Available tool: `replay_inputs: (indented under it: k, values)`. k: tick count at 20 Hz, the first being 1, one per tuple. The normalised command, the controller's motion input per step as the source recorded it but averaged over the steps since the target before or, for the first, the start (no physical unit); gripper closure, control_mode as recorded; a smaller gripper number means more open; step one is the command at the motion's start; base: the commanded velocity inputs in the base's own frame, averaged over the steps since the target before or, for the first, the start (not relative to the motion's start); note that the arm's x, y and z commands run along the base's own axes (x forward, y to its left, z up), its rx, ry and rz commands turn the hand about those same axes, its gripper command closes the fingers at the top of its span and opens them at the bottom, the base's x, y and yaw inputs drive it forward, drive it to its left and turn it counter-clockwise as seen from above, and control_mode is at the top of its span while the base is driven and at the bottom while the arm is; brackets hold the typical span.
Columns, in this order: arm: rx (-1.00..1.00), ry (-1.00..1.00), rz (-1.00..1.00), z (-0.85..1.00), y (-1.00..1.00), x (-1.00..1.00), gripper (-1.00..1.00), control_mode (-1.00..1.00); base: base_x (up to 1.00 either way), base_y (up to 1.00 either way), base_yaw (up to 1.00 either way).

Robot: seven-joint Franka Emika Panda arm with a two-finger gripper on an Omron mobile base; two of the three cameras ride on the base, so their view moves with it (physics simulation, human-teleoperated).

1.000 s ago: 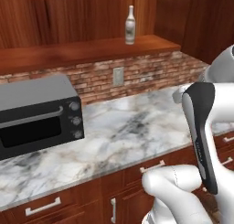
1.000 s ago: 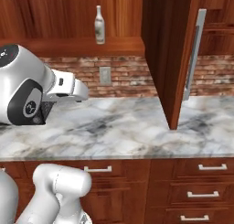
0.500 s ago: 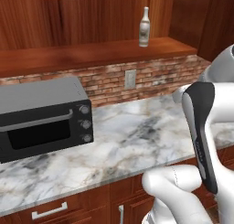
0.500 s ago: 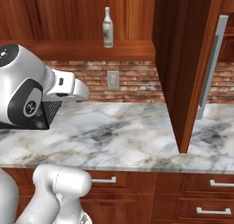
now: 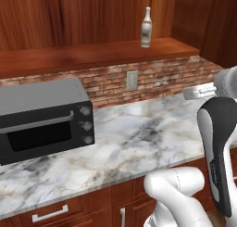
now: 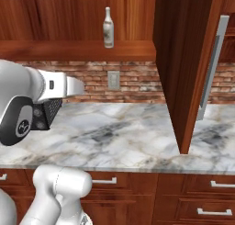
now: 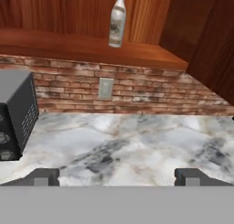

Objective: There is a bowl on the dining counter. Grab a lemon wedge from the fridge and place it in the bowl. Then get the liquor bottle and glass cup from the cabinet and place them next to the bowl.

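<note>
Overhead, the liquor bottle (image 5: 146, 27) stands upright on the bare floor of the open reddish-brown cabinet (image 5: 92, 54), upper right of centre in the left base view and upper centre in the right base view (image 6: 108, 28). The hand view puts the bottle (image 7: 117, 20) at the top centre of the frame, its neck cut off by the upper edge.

Gripper (image 7: 117, 176): fingers spread wide, nothing between them; the two dark tips sit at the bottom left and bottom right of the hand view, over the marble counter (image 7: 132, 145) and well apart from the bottle.

Below the cabinet runs a brick backsplash (image 5: 162, 80) with a pale wall outlet (image 5: 132, 80) at mid-frame. A grey toaster oven (image 5: 44, 119) with three knobs sits on the counter at the left of the left base view; its corner shows at the left edge of the hand view (image 7: 16, 113).

The cabinet door (image 6: 183, 63) stands open, edge-on, right of centre in the right base view, its grey-handled face (image 6: 212, 65) turned away to the right.
</note>
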Motion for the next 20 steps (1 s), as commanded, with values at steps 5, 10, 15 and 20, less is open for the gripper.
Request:
replay_inputs:
  k: [5, 10, 15, 20]
  values:
    - [0.0, -0.35, 0.0, 0.68, 0.04, 0.01, -1.0, -1.0, 0.0, 0.0, 0.0]
    - [0.02, -0.05, 0.0, 0.73, 0.09, 0.49, -1.0, -1.0, 0.0, 0.0, 0.0]
    - [0.03, 0.02, 0.0, 0.53, 0.16, 0.8, -1.0, -1.0, 0.0, 0.0, 0.0]
    - [0.0, 0.04, 0.0, 0.13, 0.04, 0.88, -1.0, -1.0, 0.0, 0.0, 0.0]
